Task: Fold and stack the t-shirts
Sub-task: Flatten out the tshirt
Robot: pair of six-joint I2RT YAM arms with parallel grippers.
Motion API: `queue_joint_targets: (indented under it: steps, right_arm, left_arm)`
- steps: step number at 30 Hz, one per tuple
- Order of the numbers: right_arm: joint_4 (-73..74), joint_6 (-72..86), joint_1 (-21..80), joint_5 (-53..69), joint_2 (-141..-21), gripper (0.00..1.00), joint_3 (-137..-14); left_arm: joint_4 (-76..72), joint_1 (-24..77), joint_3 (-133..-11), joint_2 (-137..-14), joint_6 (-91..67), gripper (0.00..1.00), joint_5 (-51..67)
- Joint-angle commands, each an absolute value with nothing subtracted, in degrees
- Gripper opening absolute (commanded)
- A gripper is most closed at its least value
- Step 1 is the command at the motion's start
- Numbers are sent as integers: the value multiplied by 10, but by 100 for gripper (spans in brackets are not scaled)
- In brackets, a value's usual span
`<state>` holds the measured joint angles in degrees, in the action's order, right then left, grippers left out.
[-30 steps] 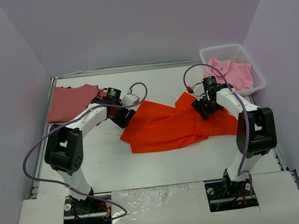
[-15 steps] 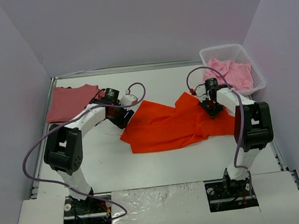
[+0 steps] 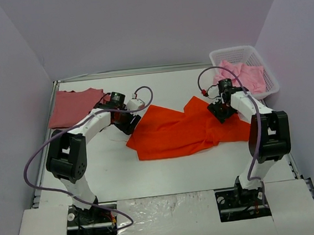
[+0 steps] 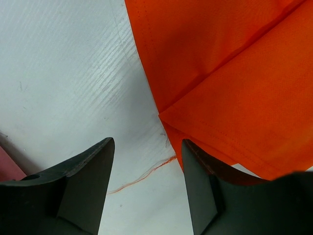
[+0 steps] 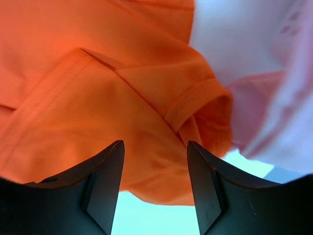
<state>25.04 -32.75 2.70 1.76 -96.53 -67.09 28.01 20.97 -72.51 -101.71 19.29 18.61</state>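
Two pairs of fingers stand spread, holding nothing: left fingers [image 4: 83,176] over the white counter [image 4: 58,73] beside the bright orange-red cloth t-shirt [image 3: 180,129] lying mid-counter, right fingers [image 5: 102,181] above its bunched sleeve [image 5: 200,105]. Closing there, we risk pinching extra layers and skewing the fold.

left hand [image 4: 146,147] low, jaws apart; right hand [image 5: 154,147] tipped downward, jaws likewise apart
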Motion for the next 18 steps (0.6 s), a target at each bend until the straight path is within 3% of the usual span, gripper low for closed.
queue_joint_targets:
  steps: [1,6,8,9,10,11,18]
  right_arm:
    - [272,-340,11,6,-1006,50,-692]
    - [270,-347,3,12,-1037,48,-701]
    - [269,-349,-14,12,-1041,41,-700]
    - [269,-349,-18,14,-1043,18,-698]
    - [269,-350,-18,14,-1043,5,-696]
    - [270,-349,-19,15,-1042,0,-695]
    - [297,-343,-14,47,-950,0,-691]
  left_arm:
    - [289,207,-729,-1012,198,56,199]
    - [291,207,-729,-1020,200,56,200]
    - [292,207,-730,-1025,201,56,201]
    - [294,207,-733,-1027,201,56,202]
    - [296,206,-734,-1028,201,56,203]
    - [297,207,-735,-1031,201,56,204]
    - [301,207,-739,-1028,202,56,200]
